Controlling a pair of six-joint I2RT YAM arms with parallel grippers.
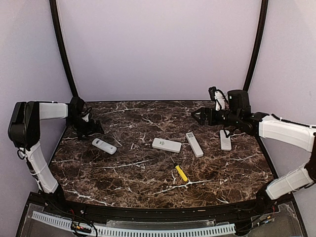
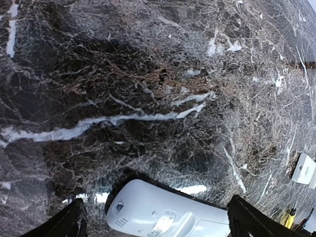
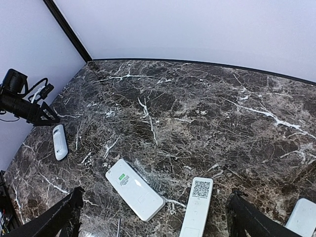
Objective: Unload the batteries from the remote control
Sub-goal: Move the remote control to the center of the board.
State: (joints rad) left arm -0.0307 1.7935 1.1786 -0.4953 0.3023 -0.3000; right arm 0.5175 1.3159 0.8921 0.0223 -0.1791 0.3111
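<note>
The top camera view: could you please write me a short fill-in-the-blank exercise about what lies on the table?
1. The table holds ___ white remotes.
2. The screwdriver has a ___ handle.
3. The left gripper and the right gripper are both ___, holding nothing.
Missing words: four; yellow; open.

I was working in what looked like a robotics lab booth: blank pale walls (image 1: 158, 49), black curved frame poles (image 1: 63, 49), a marble-patterned table (image 1: 138, 173), a slotted cable duct (image 1: 148, 230) along its near edge.
</note>
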